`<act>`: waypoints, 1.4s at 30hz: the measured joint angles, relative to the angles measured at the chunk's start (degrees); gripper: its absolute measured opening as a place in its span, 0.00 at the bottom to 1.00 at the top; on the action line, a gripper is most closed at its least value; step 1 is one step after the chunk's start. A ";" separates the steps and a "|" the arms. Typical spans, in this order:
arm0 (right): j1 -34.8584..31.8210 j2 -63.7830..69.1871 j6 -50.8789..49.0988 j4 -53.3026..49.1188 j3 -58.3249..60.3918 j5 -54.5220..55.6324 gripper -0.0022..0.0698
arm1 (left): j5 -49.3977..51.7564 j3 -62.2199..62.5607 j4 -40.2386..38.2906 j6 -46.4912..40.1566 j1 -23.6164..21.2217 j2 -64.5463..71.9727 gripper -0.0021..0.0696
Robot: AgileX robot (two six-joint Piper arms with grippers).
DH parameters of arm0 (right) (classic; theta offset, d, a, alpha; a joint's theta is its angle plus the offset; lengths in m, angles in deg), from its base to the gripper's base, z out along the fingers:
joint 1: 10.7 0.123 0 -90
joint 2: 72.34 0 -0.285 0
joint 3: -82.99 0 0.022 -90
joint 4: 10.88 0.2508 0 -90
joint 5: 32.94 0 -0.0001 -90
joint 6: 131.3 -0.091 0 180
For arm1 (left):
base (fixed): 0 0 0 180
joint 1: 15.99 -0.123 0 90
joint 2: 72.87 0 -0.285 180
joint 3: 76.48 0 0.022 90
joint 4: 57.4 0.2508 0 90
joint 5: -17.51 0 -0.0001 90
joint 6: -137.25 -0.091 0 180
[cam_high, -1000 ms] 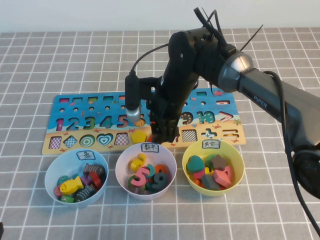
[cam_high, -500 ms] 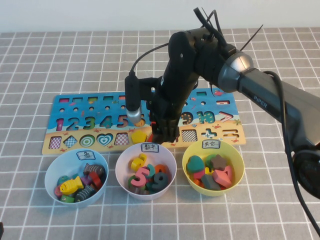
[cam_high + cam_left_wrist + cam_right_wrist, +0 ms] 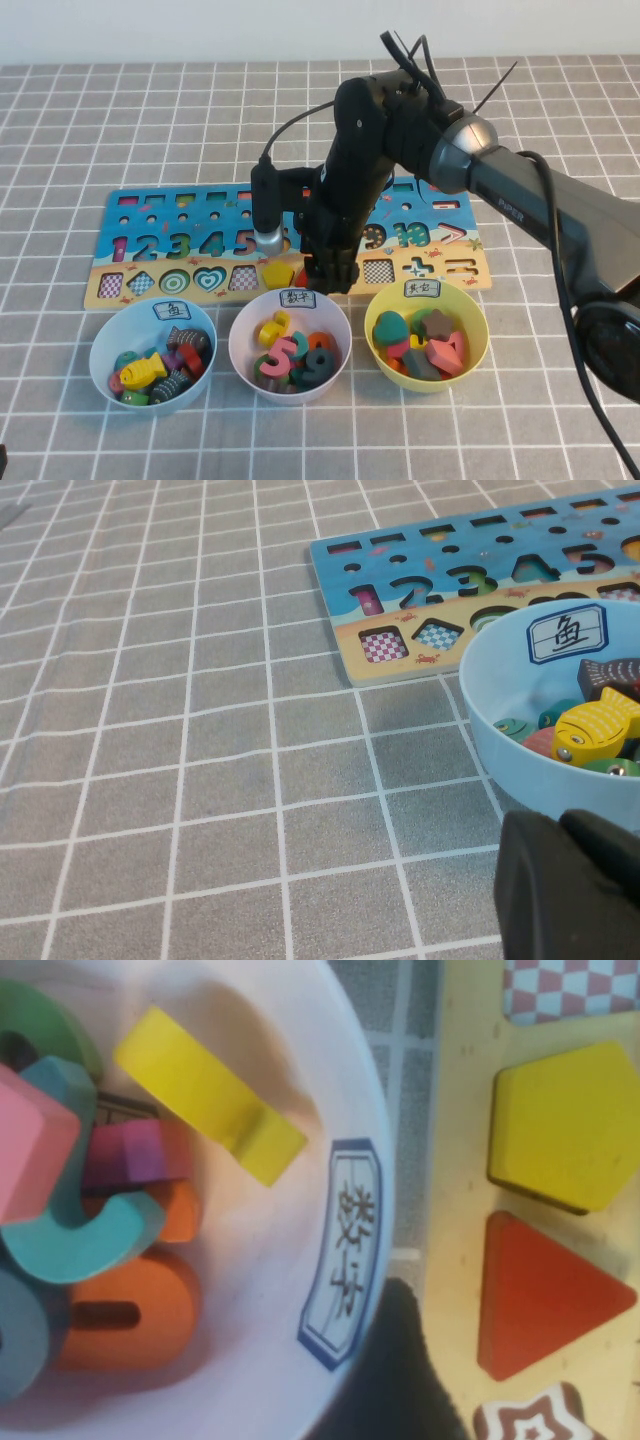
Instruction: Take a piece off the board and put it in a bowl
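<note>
Lowered right end effector point(image 3: 328, 272) hovers over flat red triangular piece point(image 3: 545, 1295).

A grey cloth point(image 3: 120, 110) with a white grid covers the table, ending at a pale wall point(image 3: 200, 30).

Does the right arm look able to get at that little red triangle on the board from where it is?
Probably yes. The right gripper hangs low over the board, and the red triangle lies uncovered in its slot beside the yellow pentagon. The left gripper sits near the blue bowl.
</note>
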State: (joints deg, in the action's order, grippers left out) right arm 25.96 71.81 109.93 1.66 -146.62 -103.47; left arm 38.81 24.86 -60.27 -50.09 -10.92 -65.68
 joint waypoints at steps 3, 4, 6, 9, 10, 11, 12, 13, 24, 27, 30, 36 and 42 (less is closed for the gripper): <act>0.00 0.00 0.00 0.10 0.00 0.00 0.70 | 0.00 0.00 0.00 0.00 0.00 0.00 0.03; 0.00 0.00 0.00 0.10 0.00 0.00 0.70 | 0.00 0.00 0.00 0.00 0.00 0.00 0.03; 0.00 0.00 0.00 0.10 0.00 0.00 0.70 | 0.00 0.00 0.00 0.00 0.00 0.00 0.03; 0.00 0.00 0.00 0.12 0.00 0.00 0.70 | 0.00 0.00 0.00 0.00 0.00 0.00 0.03; 0.00 0.00 0.00 0.12 0.00 0.00 0.70 | 0.00 0.00 0.00 0.00 0.00 0.00 0.03; 0.00 0.00 0.00 0.12 0.00 0.00 0.69 | 0.00 0.00 0.00 0.00 0.00 0.00 0.03; 0.00 0.12 0.00 0.12 0.00 0.00 0.69 | 0.00 0.00 0.00 0.00 0.00 0.00 0.03; 0.00 0.24 0.00 0.12 0.00 0.00 0.68 | 0.00 0.00 0.00 0.00 0.00 0.00 0.03; 0.00 1.15 0.00 0.12 0.00 0.11 0.60 | 0.00 0.00 0.00 0.00 0.00 0.00 0.03; 0.00 1.17 0.00 0.12 0.00 0.11 0.60 | 0.00 0.00 0.00 0.00 0.00 0.00 0.03; -0.11 1.17 0.00 0.12 0.00 0.11 0.60 | 0.00 0.00 0.00 0.00 0.00 0.00 0.03; -0.11 1.27 0.00 0.12 -0.12 0.11 0.60 | 0.00 0.00 0.00 0.00 0.00 0.00 0.03; -0.11 1.49 0.00 0.58 -1.97 0.11 0.60 | 0.00 0.00 0.00 0.00 0.00 0.00 0.03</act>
State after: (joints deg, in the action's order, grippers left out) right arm 25.85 73.30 109.93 2.23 -148.59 -103.37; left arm 38.81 24.86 -60.27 -50.09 -10.92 -65.68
